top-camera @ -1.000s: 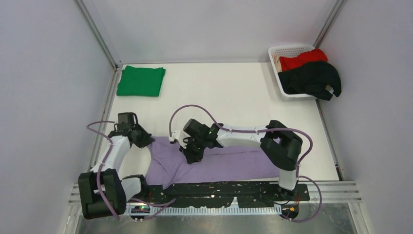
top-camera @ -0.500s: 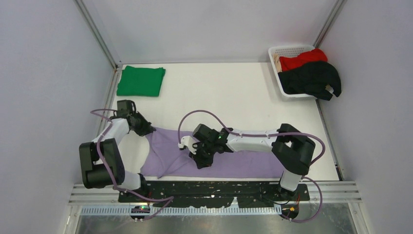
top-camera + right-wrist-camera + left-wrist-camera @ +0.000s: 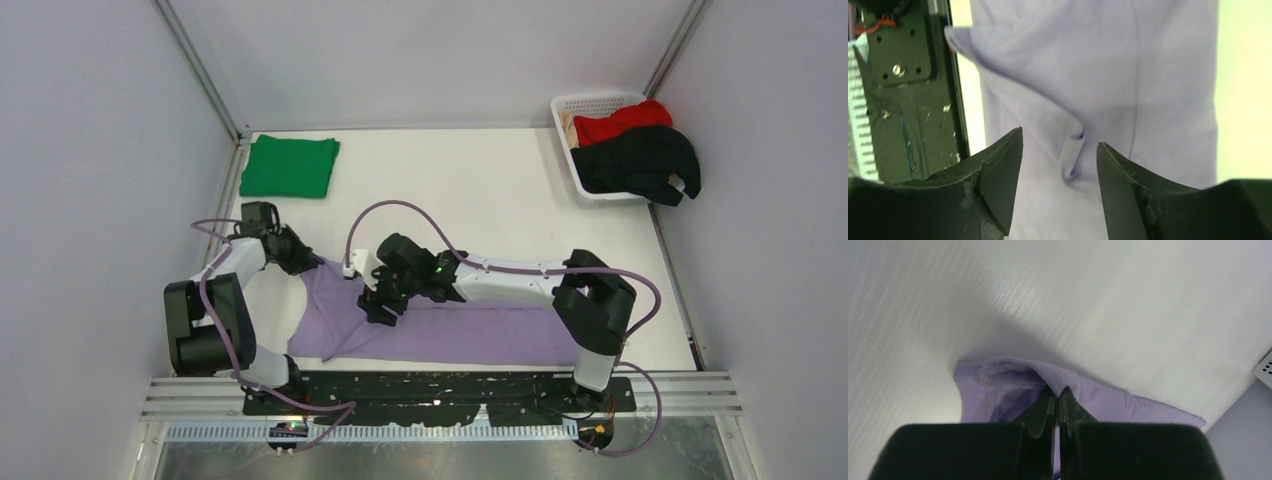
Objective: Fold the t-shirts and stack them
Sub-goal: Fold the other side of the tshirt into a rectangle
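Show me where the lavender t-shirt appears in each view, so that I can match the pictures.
Top external: the lavender t-shirt lies at lower centre, along the near edge of the table.
Left wrist: bottom centre, its edge pinched in the shut left tool.
Right wrist: it fills the middle, under the open right tool.
Shared landmark: the pale table beside the cloth.

Looks like five t-shirts (lavender shirt [image 3: 470, 335], green shirt [image 3: 290, 166], red shirt [image 3: 620, 122], black shirt [image 3: 640, 160], beige shirt, one each) and just one basket [image 3: 598, 98].
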You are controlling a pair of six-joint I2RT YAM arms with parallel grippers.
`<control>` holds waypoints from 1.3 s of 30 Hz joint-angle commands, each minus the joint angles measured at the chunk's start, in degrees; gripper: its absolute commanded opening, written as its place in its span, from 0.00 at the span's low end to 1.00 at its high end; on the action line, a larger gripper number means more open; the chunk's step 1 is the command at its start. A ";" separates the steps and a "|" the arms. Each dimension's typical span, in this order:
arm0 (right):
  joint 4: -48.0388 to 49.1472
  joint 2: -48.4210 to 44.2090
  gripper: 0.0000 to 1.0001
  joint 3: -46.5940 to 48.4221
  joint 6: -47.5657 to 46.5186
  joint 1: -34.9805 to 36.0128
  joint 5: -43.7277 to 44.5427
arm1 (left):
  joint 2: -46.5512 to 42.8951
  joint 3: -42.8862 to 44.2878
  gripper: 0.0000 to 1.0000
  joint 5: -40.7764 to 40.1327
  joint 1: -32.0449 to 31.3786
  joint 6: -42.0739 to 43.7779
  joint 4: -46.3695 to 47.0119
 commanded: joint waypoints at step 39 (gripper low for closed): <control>-1.50 0.77 0.55 -5.44 -0.13 0.43 -6.49 | 10.95 14.02 0.00 0.07 0.35 2.50 -1.29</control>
